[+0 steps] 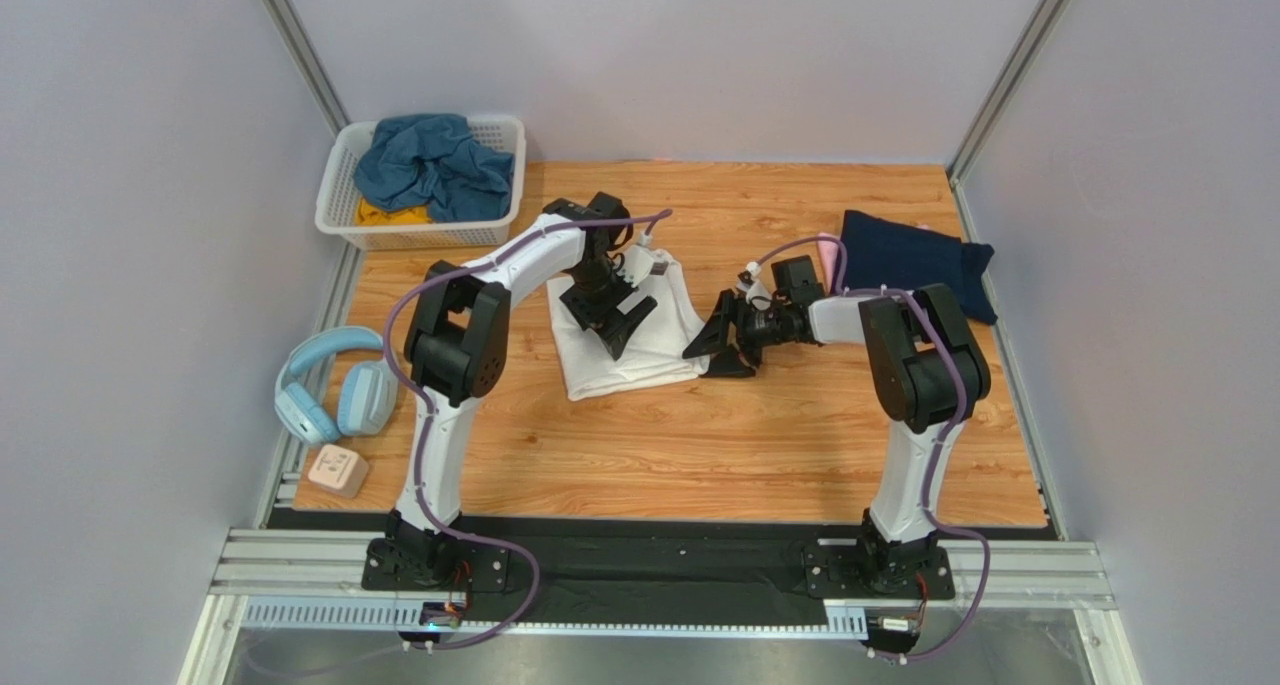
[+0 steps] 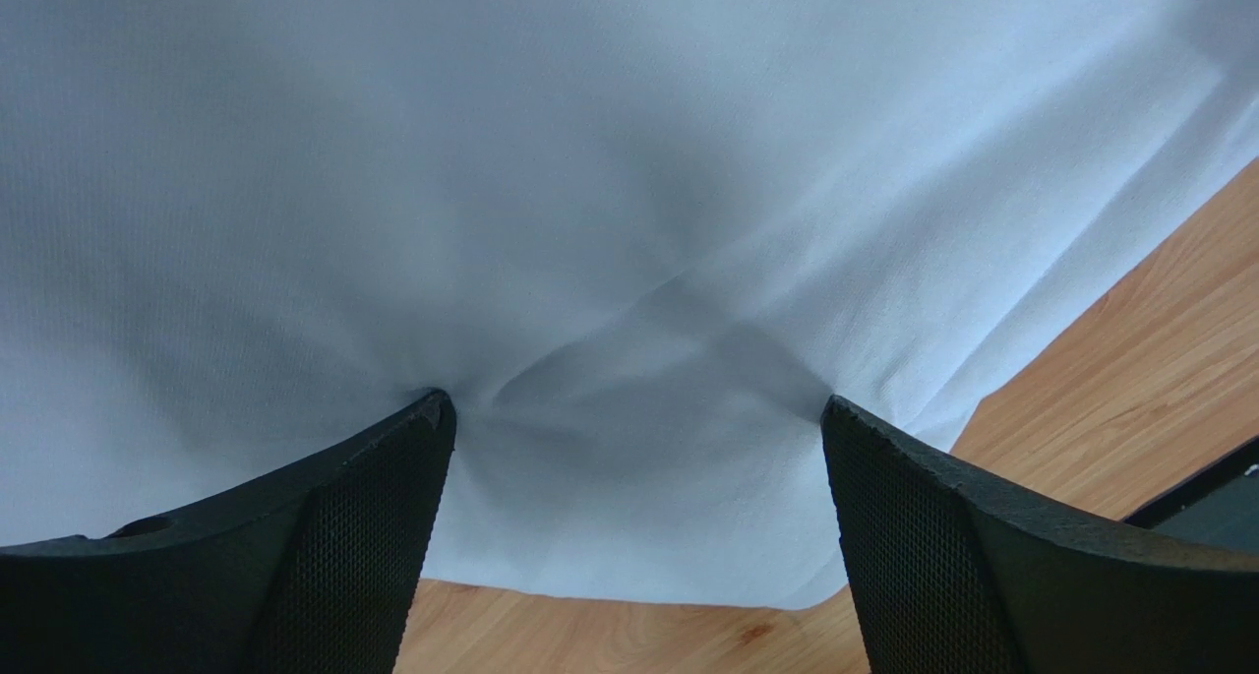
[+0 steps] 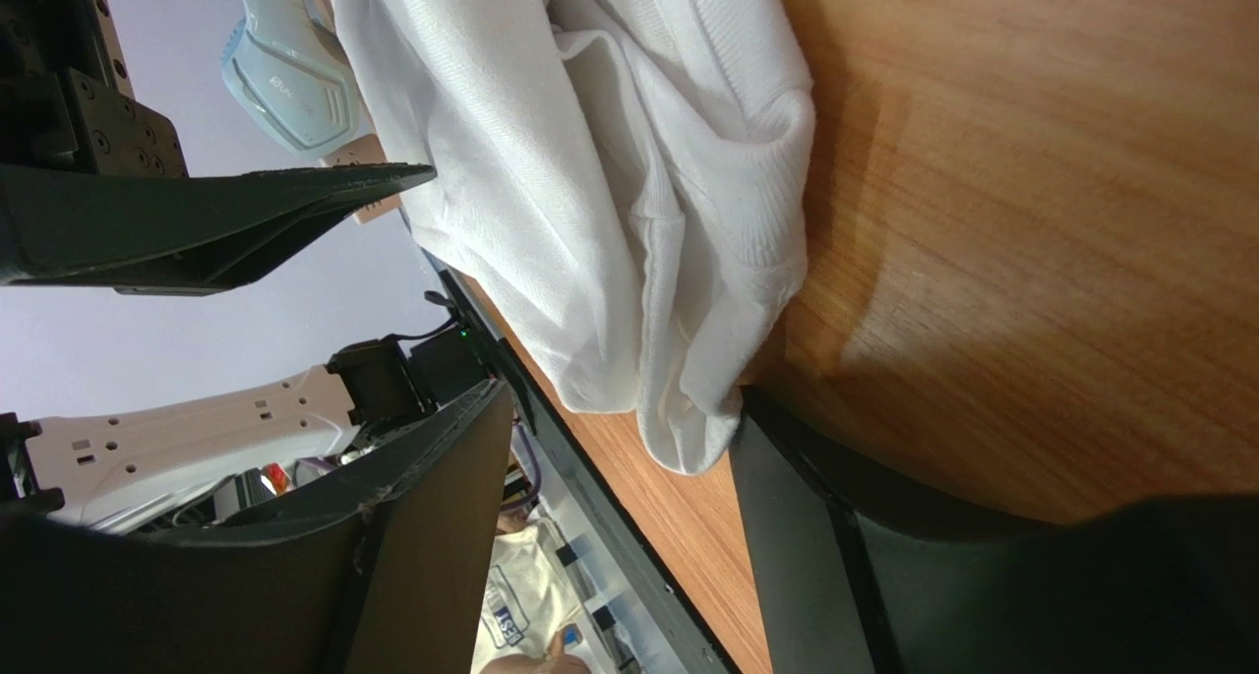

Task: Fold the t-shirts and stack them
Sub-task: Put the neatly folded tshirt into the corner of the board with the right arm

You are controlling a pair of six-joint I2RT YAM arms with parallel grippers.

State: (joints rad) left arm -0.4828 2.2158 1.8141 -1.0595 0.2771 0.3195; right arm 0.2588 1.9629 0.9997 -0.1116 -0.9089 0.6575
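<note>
A folded white t-shirt [image 1: 649, 352] lies mid-table. My left gripper [image 1: 613, 313] hangs over its upper part, open, and in the left wrist view both fingertips [image 2: 429, 416] rest on the white cloth [image 2: 591, 187], with nothing pinched between them. My right gripper [image 1: 718, 343] sits at the shirt's right edge, also open. In the right wrist view a loose corner of the white t-shirt [image 3: 636, 231] hangs by one finger [image 3: 798, 468], not clamped. A folded navy t-shirt [image 1: 917, 262] lies at the back right. A teal-blue t-shirt [image 1: 433, 163] and a yellow one [image 1: 394, 216] are bunched in the basket.
The white slatted basket [image 1: 340, 202] stands at the back left corner. Light-blue headphones [image 1: 331, 385] and a small beige box [image 1: 337, 471] lie at the table's left edge. Bare wood [image 1: 721, 445] runs along the near half.
</note>
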